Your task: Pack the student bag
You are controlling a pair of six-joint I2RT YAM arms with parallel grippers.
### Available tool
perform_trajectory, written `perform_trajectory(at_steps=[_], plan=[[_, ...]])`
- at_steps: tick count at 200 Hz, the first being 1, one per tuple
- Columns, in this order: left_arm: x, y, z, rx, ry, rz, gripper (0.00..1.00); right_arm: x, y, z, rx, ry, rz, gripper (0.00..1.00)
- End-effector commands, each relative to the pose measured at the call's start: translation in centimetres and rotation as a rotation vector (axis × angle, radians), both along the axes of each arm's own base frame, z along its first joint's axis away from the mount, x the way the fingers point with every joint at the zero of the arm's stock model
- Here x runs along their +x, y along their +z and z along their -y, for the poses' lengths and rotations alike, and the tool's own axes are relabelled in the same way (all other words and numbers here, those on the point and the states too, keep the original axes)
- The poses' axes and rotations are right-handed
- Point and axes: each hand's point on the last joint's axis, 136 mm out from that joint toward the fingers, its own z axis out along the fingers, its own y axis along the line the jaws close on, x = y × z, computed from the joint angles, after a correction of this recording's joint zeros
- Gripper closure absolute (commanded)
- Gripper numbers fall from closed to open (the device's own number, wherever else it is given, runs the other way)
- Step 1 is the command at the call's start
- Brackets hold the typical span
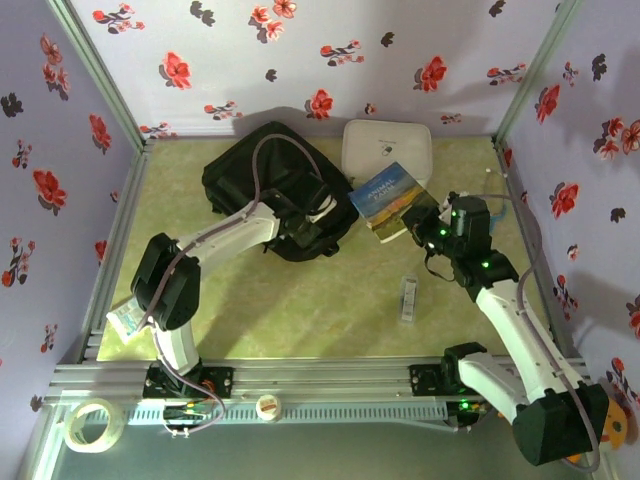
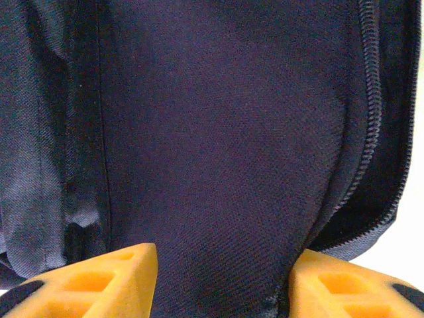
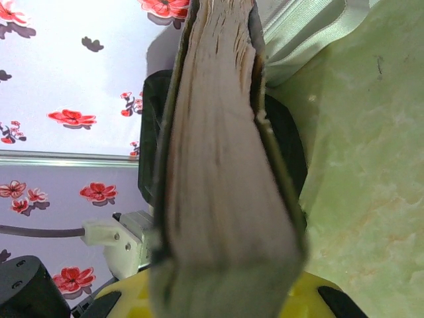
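At the far middle of the table [image 1: 330, 310], the student bag [image 1: 245, 175] is laid flat, black fabric up. The left gripper [image 1: 312, 216] is set down on the bag's near-right corner. From the left wrist view its orange fingers [image 2: 112, 275] are seen apart at a middling width, with a bulge of bag fabric between them, just beside the zipper track [image 2: 368, 132]. Whether that fabric is actually pinched cannot be told. Likely purpose: the flap is to be grabbed and lifted so the opening is held wide for loading.

The right gripper [image 1: 435, 225] is clamped narrow on a book [image 1: 390, 198], held by one end, tilted, cover up. The book is placed just right of the bag and overlaps the white case [image 1: 388, 140] behind it. From the right wrist view the page edge is seen running away from the yellow fingers [image 3: 122, 291]. The book is judged to be staged near the opening until the bag is spread.

A small pale stick-like item [image 1: 408, 298] is seen on the table, well apart from the bag; what it is cannot be told.
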Motion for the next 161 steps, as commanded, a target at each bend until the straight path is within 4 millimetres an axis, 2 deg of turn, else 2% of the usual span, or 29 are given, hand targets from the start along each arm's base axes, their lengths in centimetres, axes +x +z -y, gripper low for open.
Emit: perform_trajectory(at_steps=[1,33,65,108,136,161], plan=[[0.8,0.3,0.1,-0.015,0.02,0.006,0.49,0.3,2.4,0.0,-0.013,0.013,0.088,0.86],[1.1,-1.4,0.2,0.044,0.027,-0.035,0.46,0.3,2.4,0.5,-0.071,0.015,0.113,0.85],[2.1,-0.7,-0.1,0.087,0.039,0.007,0.52,0.7,2.4,0.9,-0.124,0.005,0.136,0.84],[3.0,2.1,-0.8,0.095,0.058,0.096,0.73,0.9,2.0,1.5,-0.171,-0.009,0.137,0.83],[3.2,4.9,-1.1,0.046,0.075,0.167,0.8,0.8,1.7,1.3,-0.17,0.003,0.133,0.82],[3.4,7.5,-1.2,-0.021,0.095,0.236,0.87,0.9,1.8,0.1,-0.101,0.045,0.15,0.83]])
